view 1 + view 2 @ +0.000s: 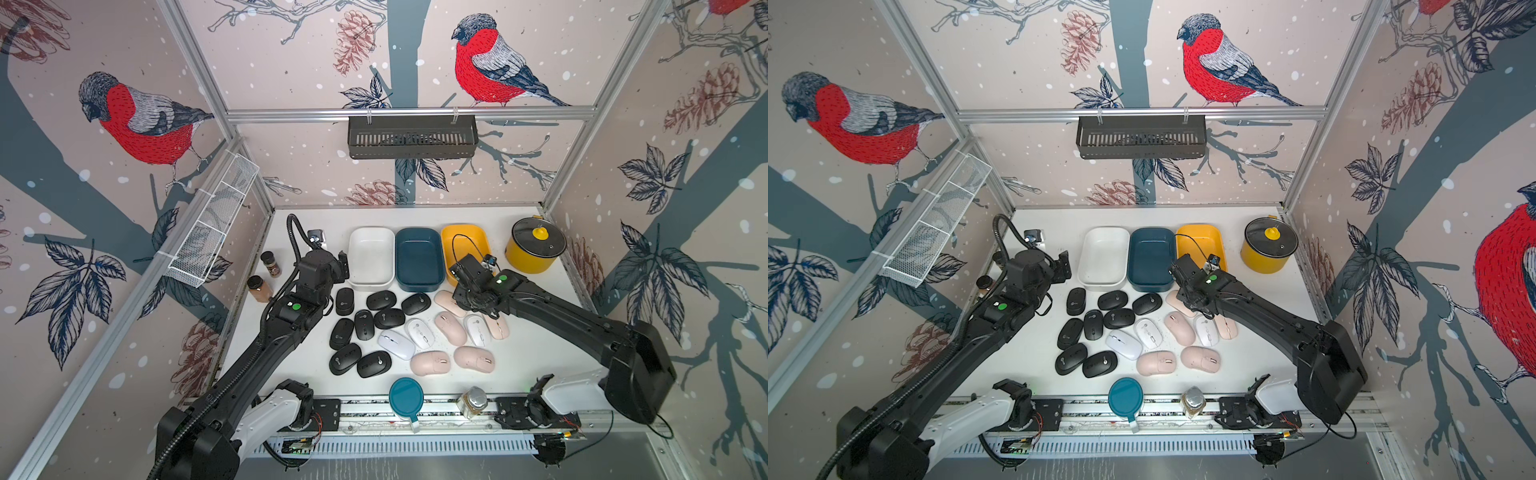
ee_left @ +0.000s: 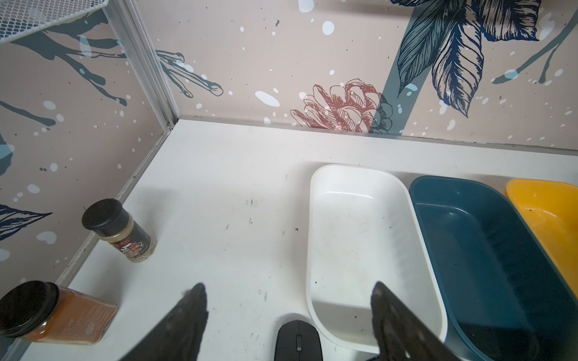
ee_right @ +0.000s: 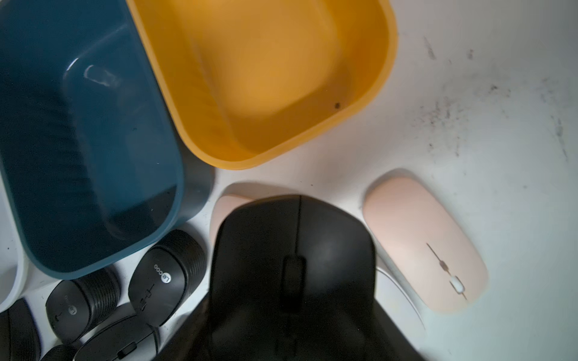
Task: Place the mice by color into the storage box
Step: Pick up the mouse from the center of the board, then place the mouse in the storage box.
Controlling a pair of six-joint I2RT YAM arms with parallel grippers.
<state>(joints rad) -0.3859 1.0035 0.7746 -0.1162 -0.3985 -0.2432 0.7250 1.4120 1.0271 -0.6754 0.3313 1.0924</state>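
Three empty boxes stand in a row at the back: white (image 1: 371, 253), dark blue (image 1: 419, 257) and yellow (image 1: 461, 237). In front of them lie several black mice (image 1: 365, 324), three white mice (image 1: 419, 332) and several pale pink mice (image 1: 450, 328). My right gripper (image 1: 471, 297) hangs over the pink mice near the yellow box, shut on a black mouse (image 3: 294, 237) that hides its fingers. My left gripper (image 2: 287, 290) is open and empty, at the white box's (image 2: 359, 237) near left corner, above a black mouse (image 2: 298, 340).
A yellow pot with a glass lid (image 1: 536, 245) stands at the back right. Two spice jars (image 1: 270, 263) (image 1: 259, 288) sit by the left wall. A teal lid (image 1: 406, 397) and a glass jar (image 1: 473, 402) rest on the front rail. A wire basket (image 1: 212, 232) hangs left.
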